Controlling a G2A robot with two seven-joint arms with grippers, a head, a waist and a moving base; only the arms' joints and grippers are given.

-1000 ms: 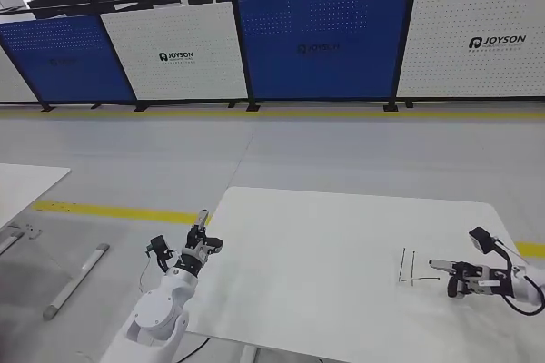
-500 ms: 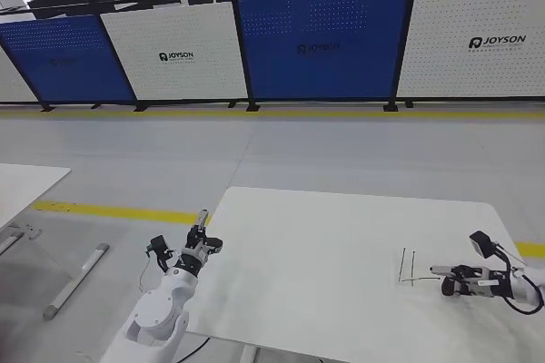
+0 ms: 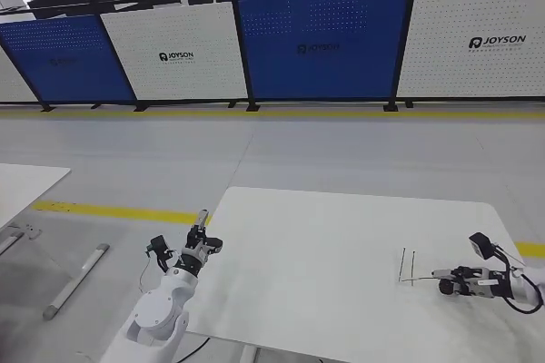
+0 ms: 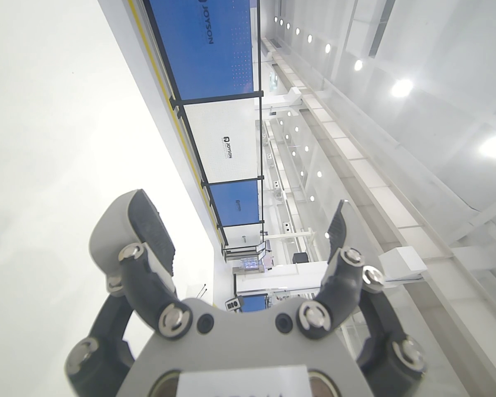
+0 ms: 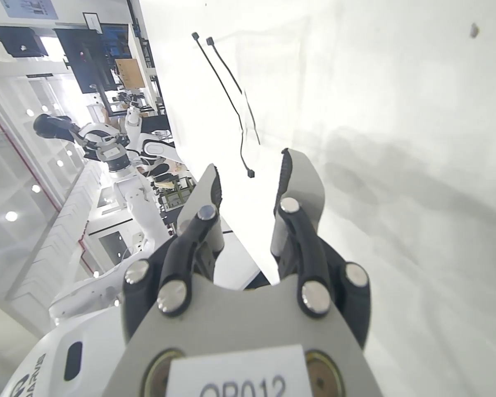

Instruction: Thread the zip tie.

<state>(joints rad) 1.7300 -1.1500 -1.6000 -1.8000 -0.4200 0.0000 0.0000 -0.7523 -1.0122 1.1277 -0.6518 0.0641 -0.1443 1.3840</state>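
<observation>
Right gripper (image 5: 251, 163), jaws apart; zip tie (image 5: 242, 154) just ahead.

Table (image 3: 309, 245) was plain white, no pattern. Zip ties (image 5: 218, 80) on it were black all over.

Left gripper (image 4: 248, 225) had pale grey fingers, black links and silver screw heads. Its pads (image 4: 155, 229) were black with fine ribbing. Right gripper (image 5: 250, 167) showed the same grey, black and silver, with ribbed black pads.

Left arm (image 3: 163, 309) wore a white casing.

Floor (image 3: 254, 154) was light grey, with a yellow stripe (image 3: 118, 211) left of the table.

Far panels alternated blue (image 3: 322, 50) and white (image 3: 173, 54), each dotted in a regular grid and framed in black.
</observation>
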